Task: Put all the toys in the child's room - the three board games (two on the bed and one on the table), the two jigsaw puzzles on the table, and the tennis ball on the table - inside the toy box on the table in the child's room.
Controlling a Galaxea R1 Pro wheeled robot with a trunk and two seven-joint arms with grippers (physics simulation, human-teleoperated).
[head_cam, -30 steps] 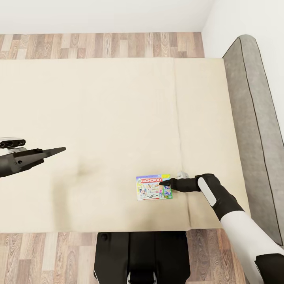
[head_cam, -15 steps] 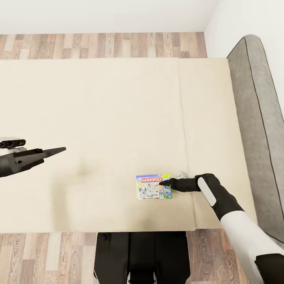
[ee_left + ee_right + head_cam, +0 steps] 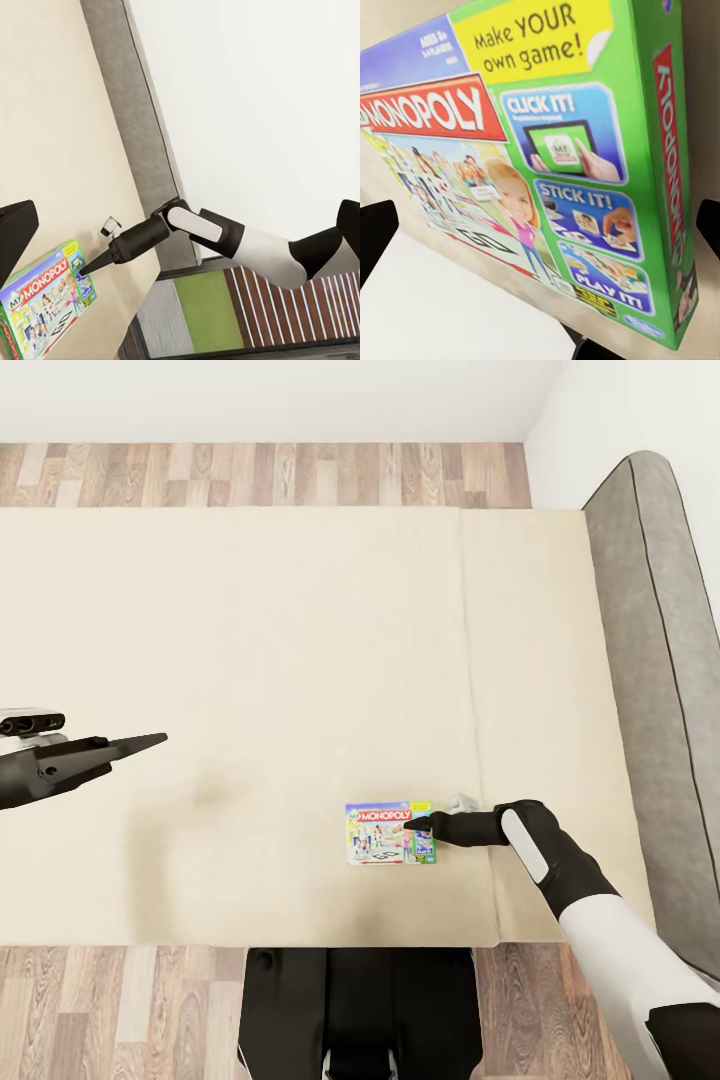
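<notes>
I have the right gripper (image 3: 412,824) reaching over the right edge of the Monopoly game (image 3: 390,834), which it holds raised off the bed (image 3: 280,660), while the left gripper (image 3: 150,742) hovers well apart, open.

The right gripper (image 3: 414,825) covers part of the board game (image 3: 380,836), hiding how its jaws stand.

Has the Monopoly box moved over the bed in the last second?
Yes. The Monopoly box keeps its place in the view; the bed seam drifted right, and wall and floor drifted too, so the camera moved and the box with it.
</notes>
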